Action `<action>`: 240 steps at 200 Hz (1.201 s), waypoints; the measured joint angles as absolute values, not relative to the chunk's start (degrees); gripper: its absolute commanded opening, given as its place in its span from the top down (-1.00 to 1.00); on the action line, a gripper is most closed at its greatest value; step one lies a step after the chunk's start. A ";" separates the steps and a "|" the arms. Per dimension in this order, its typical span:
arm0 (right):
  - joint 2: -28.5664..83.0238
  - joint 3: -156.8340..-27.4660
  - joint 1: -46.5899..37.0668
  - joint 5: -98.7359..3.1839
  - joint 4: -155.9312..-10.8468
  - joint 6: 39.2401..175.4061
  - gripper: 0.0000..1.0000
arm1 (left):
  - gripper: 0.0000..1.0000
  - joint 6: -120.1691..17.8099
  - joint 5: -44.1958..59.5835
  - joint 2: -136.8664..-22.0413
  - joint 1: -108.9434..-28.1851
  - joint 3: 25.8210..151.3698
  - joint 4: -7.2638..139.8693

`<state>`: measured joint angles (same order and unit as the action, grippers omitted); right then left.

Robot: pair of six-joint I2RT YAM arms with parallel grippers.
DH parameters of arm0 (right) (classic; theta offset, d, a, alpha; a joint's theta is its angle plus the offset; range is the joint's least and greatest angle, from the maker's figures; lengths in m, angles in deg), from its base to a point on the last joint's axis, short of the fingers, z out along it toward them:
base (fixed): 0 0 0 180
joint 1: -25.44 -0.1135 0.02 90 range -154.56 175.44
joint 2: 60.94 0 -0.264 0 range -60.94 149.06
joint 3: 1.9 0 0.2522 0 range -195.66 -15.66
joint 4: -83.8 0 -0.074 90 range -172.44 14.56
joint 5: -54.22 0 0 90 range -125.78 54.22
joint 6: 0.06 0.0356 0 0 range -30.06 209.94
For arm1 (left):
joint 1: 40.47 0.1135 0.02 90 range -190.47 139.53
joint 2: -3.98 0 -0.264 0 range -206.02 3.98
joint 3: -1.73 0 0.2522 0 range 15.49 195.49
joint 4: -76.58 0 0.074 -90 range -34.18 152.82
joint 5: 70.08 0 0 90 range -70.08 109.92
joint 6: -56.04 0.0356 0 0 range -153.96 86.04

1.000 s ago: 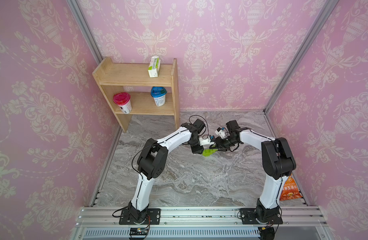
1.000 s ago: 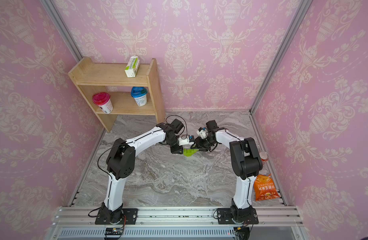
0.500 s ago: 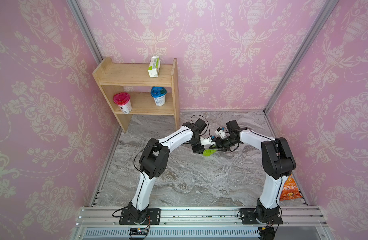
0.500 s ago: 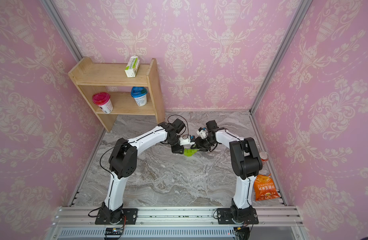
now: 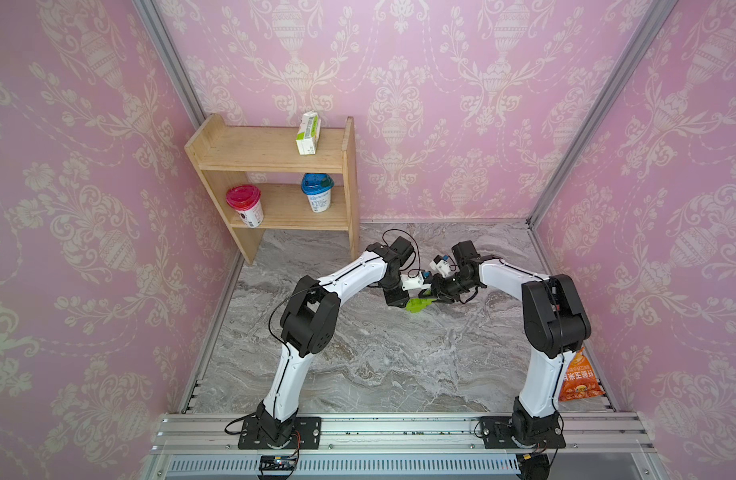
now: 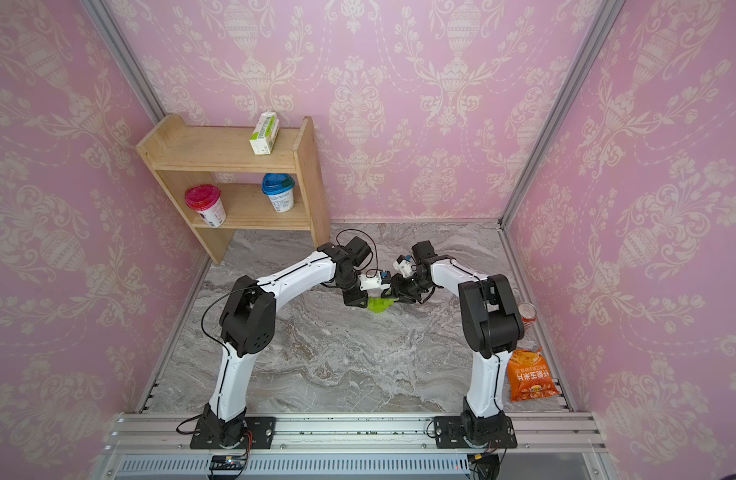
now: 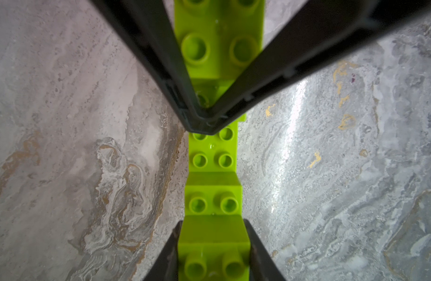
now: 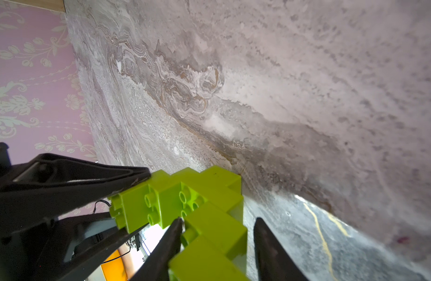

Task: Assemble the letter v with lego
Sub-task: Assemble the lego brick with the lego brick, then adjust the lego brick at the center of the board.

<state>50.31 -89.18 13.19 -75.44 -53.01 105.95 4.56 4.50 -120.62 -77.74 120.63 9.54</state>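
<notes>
Nearest the arm bases, a snack bag [image 5: 578,380] leans beside the right arm, clear of the work. At mid-desk [image 5: 379,365] both arms meet over the letter v [image 5: 416,305], a stepped chain of lime lego bricks [image 7: 212,158] standing studs-up with its point downward, at or just above the desk; contact cannot be judged. Its long axis runs straight from one wrist to the other, so each arm has its own end and neither is nearer the middle. The left fingers [image 7: 259,260] are pressed onto both side faces of the end brick on their side. The right fingers [image 8: 268,253] straddle the opposite end: one lies against the brick and a sliver of desk shows beside the other, so whether they pinch cannot be told. Any coming squeeze or release would probably act across this axis. Farthest back stands the wooden shelf [image 5: 254,149]. Against the frame a second before, letter and wrists occupy the same spot.
</notes>
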 measured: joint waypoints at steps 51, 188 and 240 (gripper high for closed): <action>50.31 -89.18 13.36 -75.46 -52.99 105.53 -0.11 | -0.71 4.50 5.46 -120.86 -78.75 121.22 7.73; 35.64 -93.35 19.13 -67.39 -36.51 91.94 -0.78 | -0.97 -20.59 10.82 -83.88 -76.85 91.59 35.79; 33.72 -103.14 15.22 -63.17 -30.49 81.16 -0.84 | -0.95 -30.08 13.27 -74.79 -75.23 81.38 37.96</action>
<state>33.72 -103.14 15.22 -63.17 -30.49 81.16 -30.08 13.27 -74.79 -75.23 81.38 37.96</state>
